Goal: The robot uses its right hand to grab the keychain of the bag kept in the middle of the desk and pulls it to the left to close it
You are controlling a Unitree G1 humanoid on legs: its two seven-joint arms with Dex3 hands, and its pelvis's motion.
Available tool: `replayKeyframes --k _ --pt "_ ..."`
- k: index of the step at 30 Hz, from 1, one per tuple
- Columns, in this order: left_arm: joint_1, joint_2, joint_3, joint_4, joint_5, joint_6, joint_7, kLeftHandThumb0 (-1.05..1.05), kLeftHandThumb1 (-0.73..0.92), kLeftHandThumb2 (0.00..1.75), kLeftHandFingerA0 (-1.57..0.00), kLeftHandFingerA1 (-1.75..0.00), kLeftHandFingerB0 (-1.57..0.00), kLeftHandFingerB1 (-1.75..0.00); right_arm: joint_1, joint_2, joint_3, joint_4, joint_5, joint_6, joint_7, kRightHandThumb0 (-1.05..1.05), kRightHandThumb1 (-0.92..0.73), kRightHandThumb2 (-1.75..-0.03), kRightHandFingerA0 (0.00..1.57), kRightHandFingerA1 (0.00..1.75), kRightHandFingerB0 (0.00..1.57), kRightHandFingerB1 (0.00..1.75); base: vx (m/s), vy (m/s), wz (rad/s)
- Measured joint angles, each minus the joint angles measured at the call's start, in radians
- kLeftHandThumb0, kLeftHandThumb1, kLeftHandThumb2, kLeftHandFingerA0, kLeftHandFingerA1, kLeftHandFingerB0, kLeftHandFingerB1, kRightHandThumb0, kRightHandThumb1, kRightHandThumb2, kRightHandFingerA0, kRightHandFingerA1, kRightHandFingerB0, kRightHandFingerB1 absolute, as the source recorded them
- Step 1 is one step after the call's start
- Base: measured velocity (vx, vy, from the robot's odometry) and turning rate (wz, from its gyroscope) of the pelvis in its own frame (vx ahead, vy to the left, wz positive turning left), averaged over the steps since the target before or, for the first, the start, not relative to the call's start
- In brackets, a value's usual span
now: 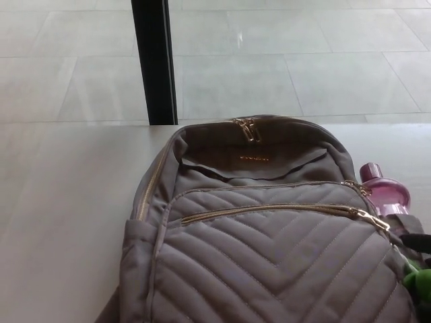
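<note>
A taupe quilted backpack (pixel 269 256) lies on the pale desk (pixel 60 222), filling the lower middle and right of the head view. A gold front-pocket zipper (pixel 269 209) runs across it, with its gold pull (pixel 374 220) at the right end. A second gold pull (pixel 355 187) sits just above, and two top pulls (pixel 248 129) hang at the bag's upper edge. A green keychain (pixel 419 277) shows at the bag's lower right, cut off by the frame edge. The right hand's black fingertips show at the right edge, by the keychain.
A pink bottle (pixel 385 194) stands in the bag's right side pocket. A black post (pixel 153 60) rises behind the desk's far edge, over a tiled floor (pixel 303 60). Bare desk surface stretches to the bag's left.
</note>
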Motion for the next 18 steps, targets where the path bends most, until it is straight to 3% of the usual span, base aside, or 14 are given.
replayKeyframes --k 1,2,3,6,7,8,9,10,18 --pt "0.000 0.000 0.000 0.000 0.000 0.000 0.000 -0.96 0.92 0.90 -0.56 -0.54 -0.45 -0.45 0.002 -0.009 0.002 0.002 -0.011 0.000 -0.001 -0.43 -0.53 -0.89 0.79 0.83 0.30 0.51 0.00 0.000 0.00" --pt "0.000 0.000 -0.001 0.000 0.000 0.000 0.000 -0.95 0.92 0.90 -0.56 -0.53 -0.46 -0.44 0.004 -0.017 0.005 0.005 -0.026 0.000 -0.002 -0.43 -0.52 -0.89 0.79 0.82 0.30 0.51 0.00 0.000 0.00" --pt "0.001 0.000 -0.001 0.000 0.000 0.000 0.000 -0.95 0.92 0.90 -0.56 -0.54 -0.45 -0.45 0.009 -0.027 0.009 0.008 -0.041 0.004 -0.003 -0.42 -0.72 -0.60 0.85 0.80 0.40 0.37 0.00 0.000 0.00" --pt "0.002 0.000 -0.001 -0.001 0.000 0.000 0.000 -0.97 0.92 0.90 -0.56 -0.54 -0.46 -0.45 0.026 -0.049 0.023 0.022 -0.085 0.015 -0.004 -0.41 -0.72 -0.61 0.83 0.88 0.39 0.37 0.00 0.000 0.00" --pt "0.001 0.000 -0.002 -0.001 0.000 0.000 0.000 -0.97 0.92 0.90 -0.57 -0.54 -0.45 -0.45 0.030 -0.052 0.028 0.022 -0.096 0.019 -0.004 -0.46 -0.53 -0.89 0.78 0.85 0.29 0.50 0.00 0.000 0.00" --pt "-0.001 0.000 -0.002 -0.001 0.000 0.000 0.000 -0.97 0.92 0.90 -0.56 -0.54 -0.45 -0.45 0.035 -0.054 0.033 0.019 -0.109 0.024 -0.004 -0.43 -0.73 -0.60 0.81 0.87 0.39 0.35 0.00 0.000 0.00" --pt "-0.003 0.000 -0.002 -0.001 0.000 0.000 0.000 -0.95 0.92 0.91 -0.54 -0.54 -0.44 -0.44 0.038 -0.057 0.038 0.016 -0.119 0.028 -0.004 -0.44 -0.73 -0.60 0.84 0.86 0.39 0.35 0.00 0.000 0.00" --pt "-0.003 0.000 -0.003 -0.002 0.000 0.000 -0.001 -0.97 0.92 0.91 -0.57 -0.54 -0.47 -0.45 0.039 -0.059 0.043 0.014 -0.130 0.031 -0.005 -0.46 -0.54 -0.89 0.78 0.83 0.30 0.50 0.00 0.000 0.00" --pt "-0.003 0.000 -0.002 -0.001 0.000 0.000 0.000 -0.96 0.91 0.90 -0.62 -0.56 -0.51 -0.45 0.033 -0.066 0.075 0.003 -0.193 0.040 -0.008 -0.47 -0.56 -0.89 0.79 0.83 0.32 0.51 0.00 0.000 0.00"
